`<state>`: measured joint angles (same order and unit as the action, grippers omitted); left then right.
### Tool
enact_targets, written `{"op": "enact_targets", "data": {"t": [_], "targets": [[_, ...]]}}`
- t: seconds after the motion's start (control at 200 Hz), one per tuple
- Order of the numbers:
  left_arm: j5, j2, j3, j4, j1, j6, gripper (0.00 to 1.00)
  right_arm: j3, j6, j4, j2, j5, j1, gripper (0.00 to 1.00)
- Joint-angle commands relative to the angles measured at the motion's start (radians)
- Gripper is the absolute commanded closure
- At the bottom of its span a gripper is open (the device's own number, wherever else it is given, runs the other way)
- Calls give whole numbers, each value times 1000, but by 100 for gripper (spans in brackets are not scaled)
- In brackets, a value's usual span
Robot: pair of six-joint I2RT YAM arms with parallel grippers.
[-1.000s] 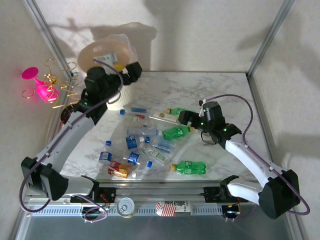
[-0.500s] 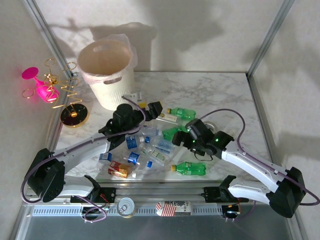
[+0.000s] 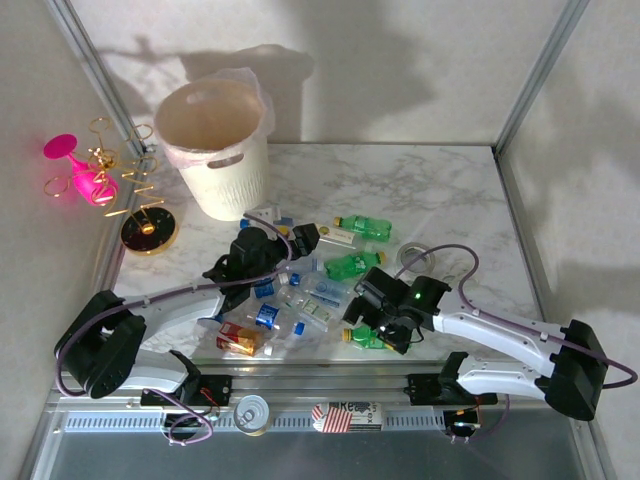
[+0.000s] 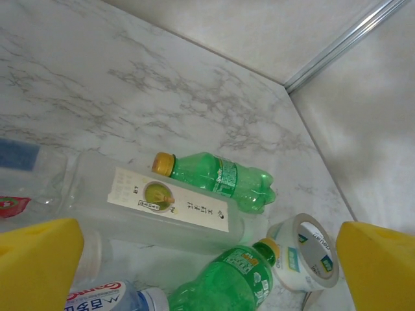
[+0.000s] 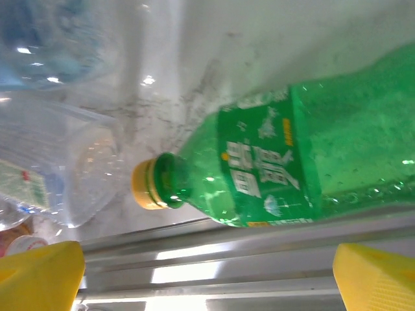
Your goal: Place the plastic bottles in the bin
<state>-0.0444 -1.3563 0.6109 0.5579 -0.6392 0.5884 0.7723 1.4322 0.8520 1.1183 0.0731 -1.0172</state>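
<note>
The cream ribbed bin (image 3: 215, 150) stands at the back left of the marble table. Plastic bottles lie in a loose heap mid-table: clear ones with blue labels (image 3: 265, 287), green ones (image 3: 352, 265), and a red-labelled one (image 3: 238, 338). My left gripper (image 3: 297, 236) is open and low over the heap's far side. Its view holds a green bottle (image 4: 220, 178), a clear white-labelled bottle (image 4: 162, 207) and a second green bottle (image 4: 240, 278). My right gripper (image 3: 368, 318) is open above the front green bottle (image 5: 272, 168), whose yellow cap (image 5: 146, 184) points left.
A grey tape roll (image 3: 413, 257) (image 4: 305, 253) lies right of the heap. A pink glass (image 3: 75, 165) and a gold stand (image 3: 148, 232) sit at the left edge. A tin can (image 3: 251, 411) rests on the front rail (image 5: 227, 259). Frame posts (image 3: 530, 80) rise at the corners.
The left arm left the bin and swung down over the bottle heap. The right arm slid forward to the front green bottle. Both grippers stayed open.
</note>
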Motion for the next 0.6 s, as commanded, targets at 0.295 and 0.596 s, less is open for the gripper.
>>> {"op": "enact_targets", "data": {"t": [0.295, 0.596], "targets": [[25, 71, -88, 39, 92, -42, 0, -147, 153, -86, -40, 60, 45, 1], [42, 131, -114, 0, 105, -45, 0, -69, -129, -225, 130, 30, 257, 1]]}}
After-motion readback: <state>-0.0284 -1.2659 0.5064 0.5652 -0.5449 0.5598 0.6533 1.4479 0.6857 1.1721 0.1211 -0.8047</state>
